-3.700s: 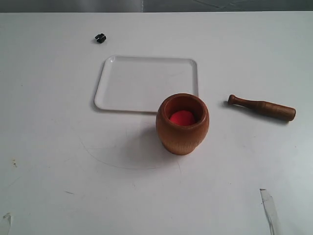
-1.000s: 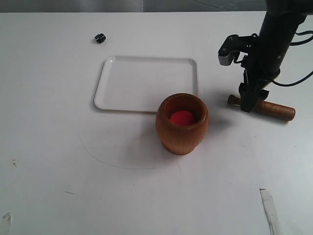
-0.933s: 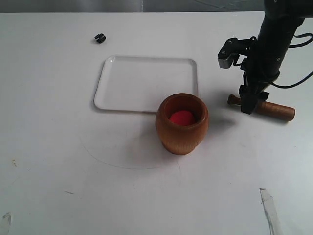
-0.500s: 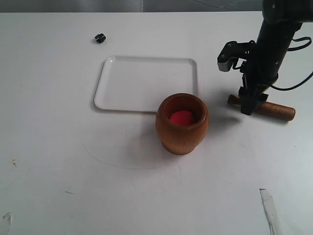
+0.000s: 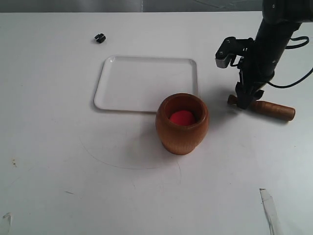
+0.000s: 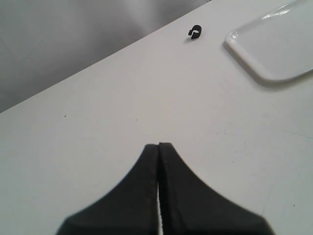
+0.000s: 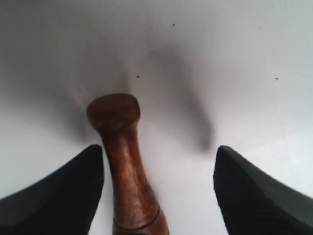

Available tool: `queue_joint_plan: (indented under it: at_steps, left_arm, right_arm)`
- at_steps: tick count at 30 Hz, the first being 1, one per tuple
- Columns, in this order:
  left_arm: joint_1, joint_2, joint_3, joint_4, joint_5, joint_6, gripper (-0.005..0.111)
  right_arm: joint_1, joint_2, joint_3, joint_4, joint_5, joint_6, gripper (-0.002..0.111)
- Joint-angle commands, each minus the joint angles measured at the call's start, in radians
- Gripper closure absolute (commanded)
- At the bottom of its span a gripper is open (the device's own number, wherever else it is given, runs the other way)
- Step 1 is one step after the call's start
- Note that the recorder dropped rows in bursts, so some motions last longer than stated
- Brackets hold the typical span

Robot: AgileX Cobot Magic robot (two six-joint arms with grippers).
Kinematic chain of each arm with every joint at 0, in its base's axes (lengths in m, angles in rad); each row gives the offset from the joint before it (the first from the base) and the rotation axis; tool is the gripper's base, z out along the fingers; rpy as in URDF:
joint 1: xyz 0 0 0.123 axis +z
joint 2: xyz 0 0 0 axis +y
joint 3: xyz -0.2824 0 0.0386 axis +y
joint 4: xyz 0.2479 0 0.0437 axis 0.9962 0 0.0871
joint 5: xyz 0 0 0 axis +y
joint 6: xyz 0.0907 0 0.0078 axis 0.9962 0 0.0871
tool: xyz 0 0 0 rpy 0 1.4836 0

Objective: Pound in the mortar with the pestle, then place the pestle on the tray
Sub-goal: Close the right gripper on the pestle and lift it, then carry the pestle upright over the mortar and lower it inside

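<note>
The reddish-brown mortar stands upright in the middle of the table with a red ball inside. Behind it lies the flat white tray. The dark pestle lies flat on the table to the right, knob end pointing at the mortar. My right gripper is down over its thin end, open, jaws straddling the handle, which sits close to one finger and far from the other. My left gripper is shut and empty, out of the exterior view.
A small black clip lies at the back left, also seen as the black clip in the left wrist view near the tray corner. A strip of tape lies at the front right.
The right arm came in from the right and lowered over the pestle's thin end; over the last second it shifted slightly left. The pestle, mortar and tray have not moved.
</note>
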Motion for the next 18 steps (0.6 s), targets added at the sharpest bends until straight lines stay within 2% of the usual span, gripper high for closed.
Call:
queue_joint_plan:
  at_steps: [1, 9, 12, 16, 18]
  left_arm:
    - [-0.008, -0.001, 0.001, -0.007, -0.003, -0.008, 0.107]
    - [-0.008, -0.001, 0.001, -0.007, -0.003, -0.008, 0.107]
    - [-0.008, -0.001, 0.001, -0.007, -0.003, -0.008, 0.107]
    - [-0.008, -0.001, 0.001, -0.007, -0.003, -0.008, 0.107]
    - [-0.008, -0.001, 0.001, -0.007, -0.003, -0.008, 0.107]
  right_arm:
    - [0.001, -0.002, 0.002, 0.042, -0.005, -0.007, 0.063]
    - [0.001, 0.060, 0.003, 0.045, 0.026, -0.009, 0.066]
    - [0.001, 0.016, 0.001, -0.031, 0.014, -0.005, 0.108]
    - [0.001, -0.100, 0.001, 0.007, -0.073, 0.006, 0.108]
    - [0.001, -0.175, 0.001, 0.088, -0.176, 0.006, 0.108]
